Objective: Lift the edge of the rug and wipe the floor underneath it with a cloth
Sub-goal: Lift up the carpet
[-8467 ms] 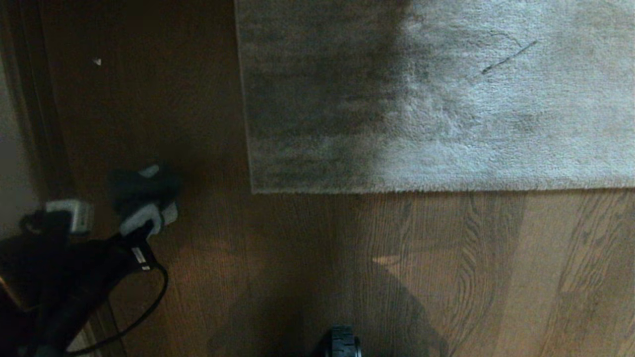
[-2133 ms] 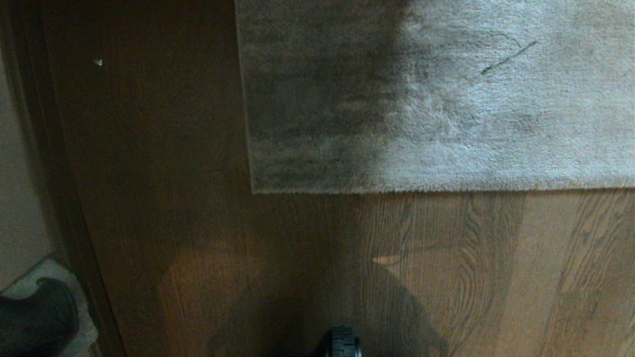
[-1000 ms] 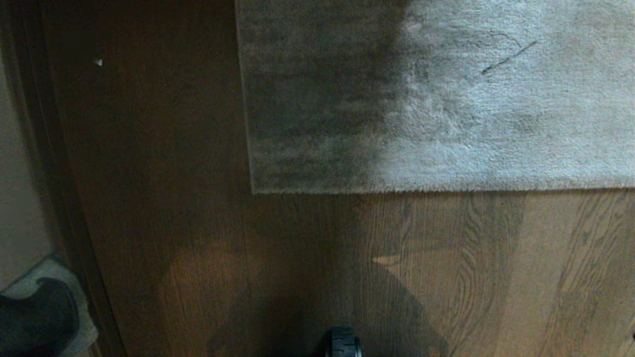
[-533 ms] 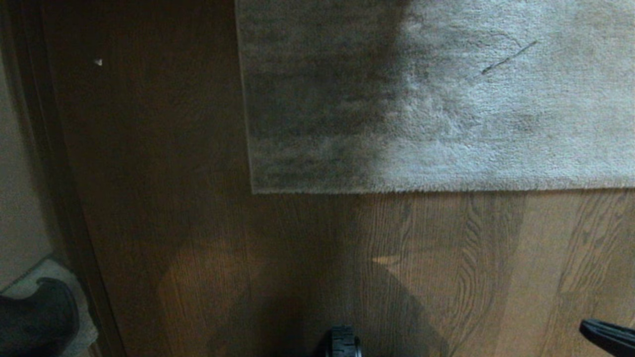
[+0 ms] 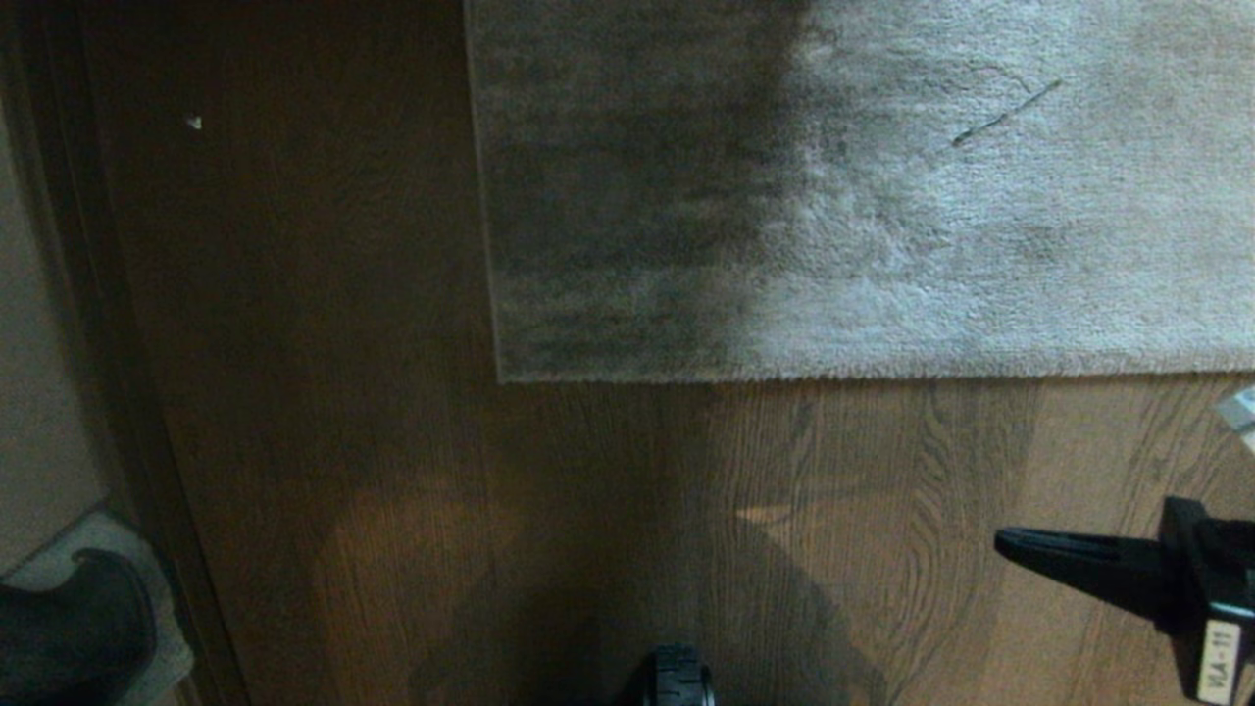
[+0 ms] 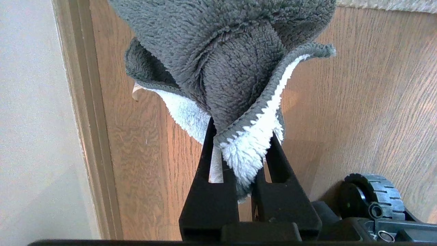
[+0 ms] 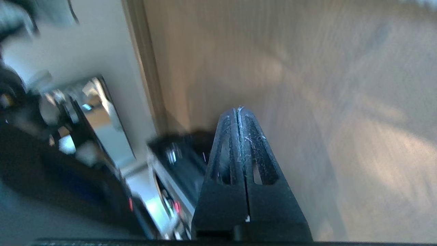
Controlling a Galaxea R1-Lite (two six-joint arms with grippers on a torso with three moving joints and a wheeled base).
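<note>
rug (image 5: 882, 196) is laid flat on the floor (image 5: 392, 441), its square corner seen toward the middle of the floor and its straight near edge well apart from the right gripper (image 5: 1005, 542), which is held over bare planks near that edge with its fingers (image 7: 239, 136) pressed together on nothing. cloth (image 6: 232, 68) is clamped between the fingers of the left gripper (image 6: 239, 150), hung over the floor beside the baseboard (image 6: 88, 136), with a black wheel (image 6: 372, 194) close by.
</note>
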